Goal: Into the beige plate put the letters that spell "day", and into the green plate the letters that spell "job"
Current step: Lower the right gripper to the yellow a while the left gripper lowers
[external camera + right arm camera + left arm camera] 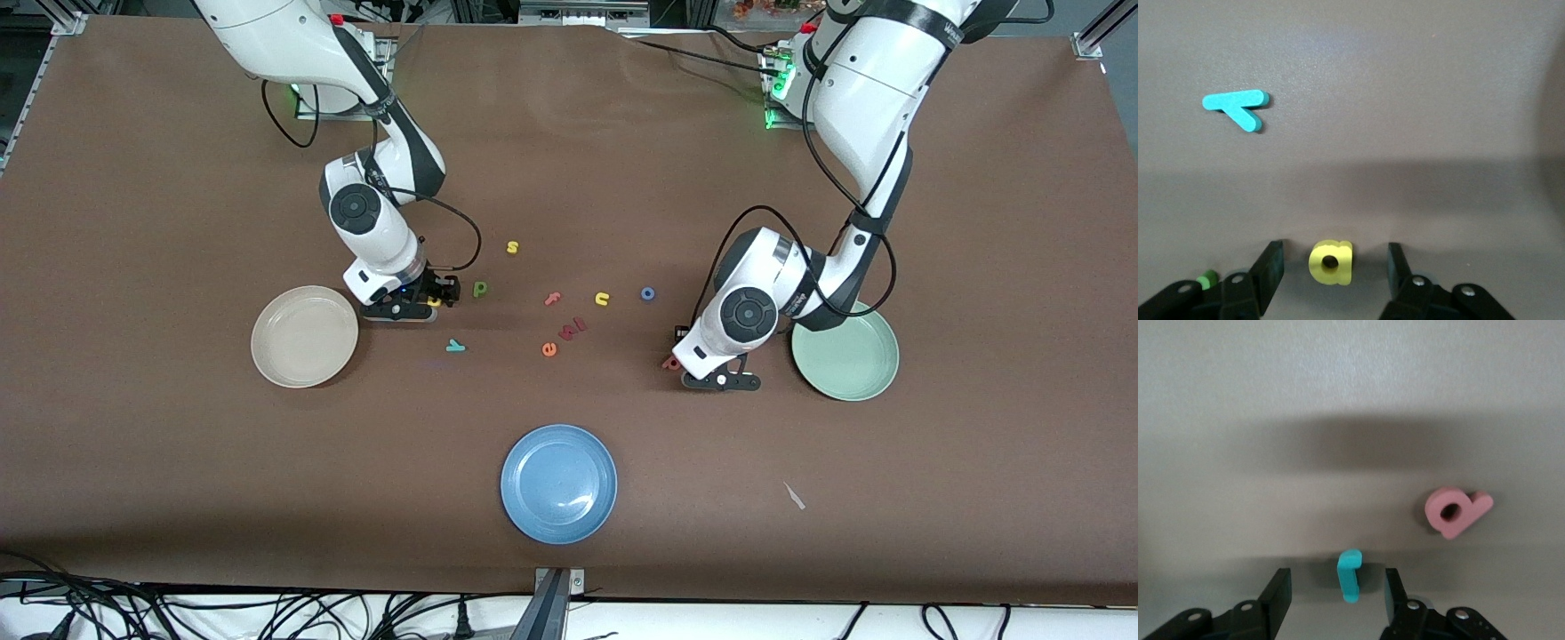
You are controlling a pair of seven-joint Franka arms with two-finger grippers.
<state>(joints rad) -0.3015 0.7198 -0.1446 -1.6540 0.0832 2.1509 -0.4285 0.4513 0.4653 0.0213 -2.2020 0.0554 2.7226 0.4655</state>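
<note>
I'm seeing the blue plate (558, 483) lying bottom center; the right gripper (1331, 267) is straddling the yellow a (1331, 262), fingers apart, the left gripper (1336, 595) likewise around the teal j (1349, 575).

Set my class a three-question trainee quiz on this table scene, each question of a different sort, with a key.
1. True or false: the beige plate already holds a letter.
2. Which letter lies between the open fingers of the left hand? A. the pink b. B. the teal j. C. the blue o.
3. Fill in: the right hand is down at the table with its fingers on either side of the yellow ___, not yet touching it.

Key: 1 false; 2 B; 3 the yellow a.
</note>
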